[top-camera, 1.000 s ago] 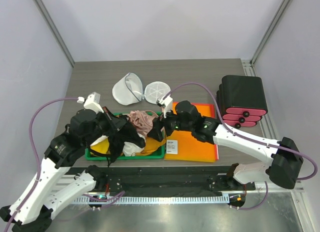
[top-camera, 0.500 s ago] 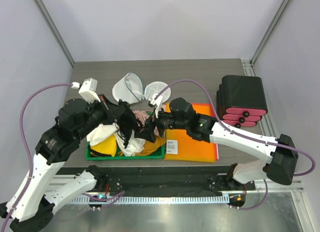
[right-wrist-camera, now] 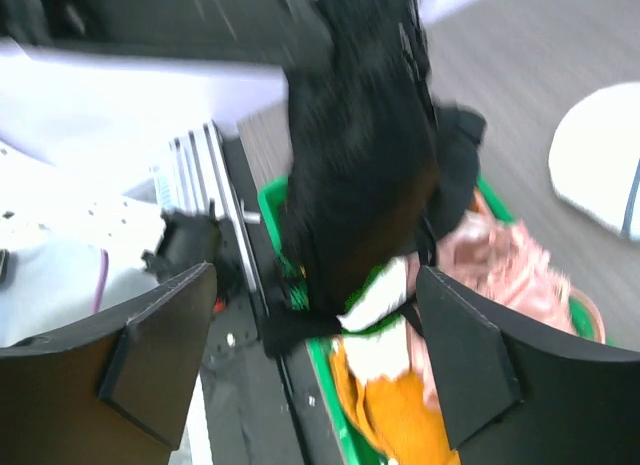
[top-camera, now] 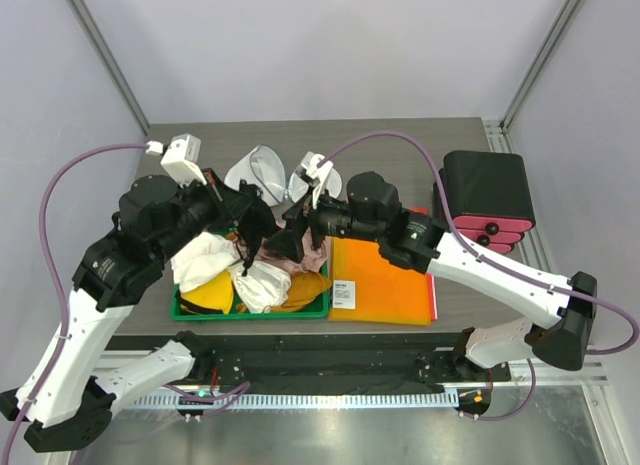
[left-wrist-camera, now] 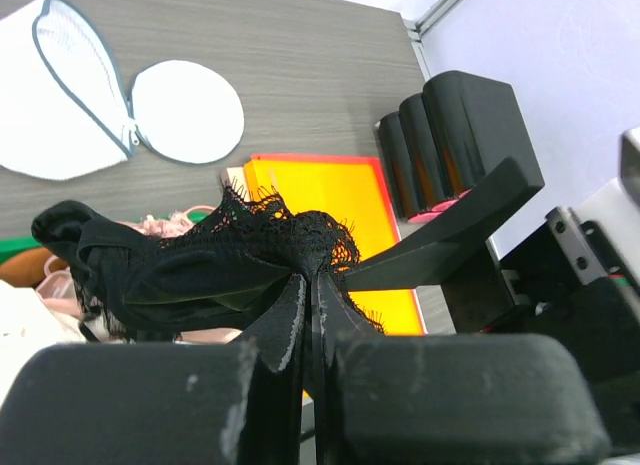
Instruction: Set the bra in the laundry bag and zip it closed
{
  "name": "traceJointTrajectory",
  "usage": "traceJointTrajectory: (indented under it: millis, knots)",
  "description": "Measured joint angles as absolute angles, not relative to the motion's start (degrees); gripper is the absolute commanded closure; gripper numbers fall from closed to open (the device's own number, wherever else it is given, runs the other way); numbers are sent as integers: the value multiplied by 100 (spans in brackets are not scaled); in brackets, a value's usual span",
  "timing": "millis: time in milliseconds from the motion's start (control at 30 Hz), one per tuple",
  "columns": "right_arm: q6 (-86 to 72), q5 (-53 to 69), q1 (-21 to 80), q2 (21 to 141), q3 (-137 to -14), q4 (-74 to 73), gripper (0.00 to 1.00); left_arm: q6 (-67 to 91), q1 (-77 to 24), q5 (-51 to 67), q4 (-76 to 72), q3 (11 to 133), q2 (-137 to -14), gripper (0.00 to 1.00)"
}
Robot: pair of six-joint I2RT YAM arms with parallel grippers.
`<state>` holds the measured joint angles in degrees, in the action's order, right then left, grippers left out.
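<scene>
Above the tray [top-camera: 250, 314] (garments [top-camera: 262, 285] inside) hangs the bra [left-wrist-camera: 220, 255].

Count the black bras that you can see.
1. The black bra hangs from the shut left gripper above the green tray, within the open right gripper; the pile may hide others.

Arching the left arm [top-camera: 95, 285] up from its base at the near left and bending inward at the elbow, pinching the left gripper [left-wrist-camera: 311, 285] tight on a fold of the bra [left-wrist-camera: 200, 260] and holding it aloft. Stretching the right arm [top-camera: 480, 270] in from the near right, wrist pointing leftward, spreading the right gripper [right-wrist-camera: 315, 280] wide, one finger either side of the hanging lace, contact not discernible.
</scene>
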<state>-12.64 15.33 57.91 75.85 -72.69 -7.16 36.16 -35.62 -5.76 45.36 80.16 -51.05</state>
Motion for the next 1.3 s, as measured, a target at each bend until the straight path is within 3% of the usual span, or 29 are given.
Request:
traceJointTrajectory:
  millis: [300,400,500,533,567,600,633,733,867,900,1100,1300]
  knots:
    - [-1391,1234,5808,8289,-7861,-685,23,3500,-3564,-497,4582,8346,-5367,100]
    - [-1387,974,5811,8444,-7861,-683,40,3479,-3562,-434,4593,8423,-5378,100]
    - [-1391,751,5817,8514,-7861,-646,76,3437,-3562,-342,4589,8442,-5378,100]
    - [-1428,674,5817,8517,-7861,-626,93,3424,-3562,-318,4589,8442,-5382,97]
    - [-1450,613,5819,8514,-7861,-609,98,3409,-3562,-283,4589,8442,-5395,89]
    - [-1514,521,5828,8514,-7861,-587,99,3398,-3564,-261,4589,8444,-5406,79]
    - [-1588,451,5828,8510,-7861,-578,99,3371,-3564,-242,4595,8453,-5422,50]
    - [-1806,419,5723,8440,-7791,-578,99,3249,-3562,-233,4615,8482,-5437,22]
    - [-2027,980,5131,8058,-7555,-687,99,3083,-3564,-351,4602,8431,-5234,13]
    - [-2121,1487,4598,7725,-7441,-792,99,2978,-3564,-464,4595,8276,-4923,8]
    - [-2217,3114,3715,7168,-7295,-915,99,2816,-3564,-451,4333,7629,-4298,8]
    - [-2311,4407,3562,6536,-6901,-921,99,2799,-3564,21,3774,6726,-4211,4]
